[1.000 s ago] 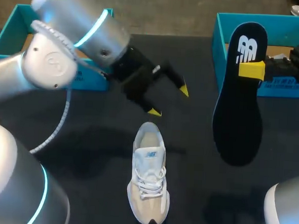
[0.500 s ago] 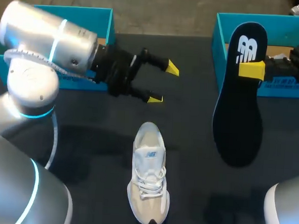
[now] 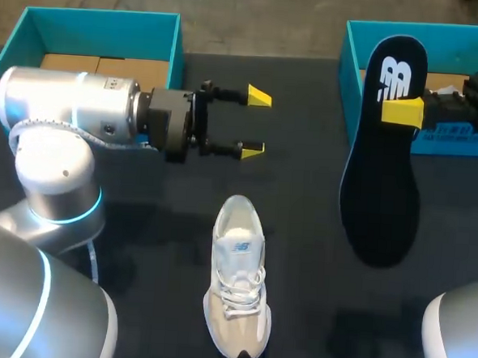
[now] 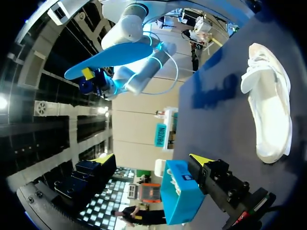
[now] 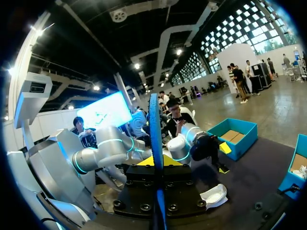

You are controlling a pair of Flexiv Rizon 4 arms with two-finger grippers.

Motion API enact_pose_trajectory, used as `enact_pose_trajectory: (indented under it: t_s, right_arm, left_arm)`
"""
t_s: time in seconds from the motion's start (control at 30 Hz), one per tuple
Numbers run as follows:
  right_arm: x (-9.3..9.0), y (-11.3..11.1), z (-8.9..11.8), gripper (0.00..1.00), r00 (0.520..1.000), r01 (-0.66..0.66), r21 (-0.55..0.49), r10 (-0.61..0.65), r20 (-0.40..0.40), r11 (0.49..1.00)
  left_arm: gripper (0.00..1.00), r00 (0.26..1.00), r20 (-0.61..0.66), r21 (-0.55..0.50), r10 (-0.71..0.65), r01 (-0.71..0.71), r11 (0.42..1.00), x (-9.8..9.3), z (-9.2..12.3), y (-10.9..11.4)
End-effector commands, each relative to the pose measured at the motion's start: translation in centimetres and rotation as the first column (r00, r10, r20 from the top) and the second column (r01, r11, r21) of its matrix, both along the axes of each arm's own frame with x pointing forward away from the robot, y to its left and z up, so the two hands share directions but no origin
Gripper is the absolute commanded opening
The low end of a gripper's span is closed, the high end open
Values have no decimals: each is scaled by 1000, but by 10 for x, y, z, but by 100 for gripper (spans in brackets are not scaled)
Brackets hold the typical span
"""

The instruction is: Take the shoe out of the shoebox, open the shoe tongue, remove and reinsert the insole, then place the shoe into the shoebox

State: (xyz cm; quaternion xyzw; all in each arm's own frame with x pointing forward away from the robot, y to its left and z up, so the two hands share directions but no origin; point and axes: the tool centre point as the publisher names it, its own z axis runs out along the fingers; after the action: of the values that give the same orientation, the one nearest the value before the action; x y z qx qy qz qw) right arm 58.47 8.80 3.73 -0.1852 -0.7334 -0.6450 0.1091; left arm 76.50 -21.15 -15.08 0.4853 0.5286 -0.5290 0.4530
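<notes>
1. Left gripper [image 3: 254, 123], fingers spread and empty, hovers beyond the heel of the shoe [image 3: 236, 284].
2. Shoe stands mid-table, light and soft-sided; its heel collar looks the firmest hold.
3. Right gripper [image 3: 404, 112] pinches the insole [image 3: 380, 188] aloft near one end; thin, probably floppy.

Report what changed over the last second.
The left gripper drew back from above the shoe toward its own side and turned level, open and empty throughout. The right gripper stayed shut on the insole, held in the same place, and the shoe did not move.
</notes>
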Motion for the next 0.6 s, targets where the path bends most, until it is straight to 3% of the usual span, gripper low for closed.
enact_pose_trajectory:
  t_s: [0.03,0.6]
  right_arm:
    - [4,2,1,0,1000,-5,-4,5,-3,1000]
    - [4,2,1,0,1000,-5,-4,5,-3,1000]
  left_arm:
    - [100,1000,12,-29,-5,5,1000,2,1,2]
    - [100,999,45,-42,-9,10,999,6,6,7]
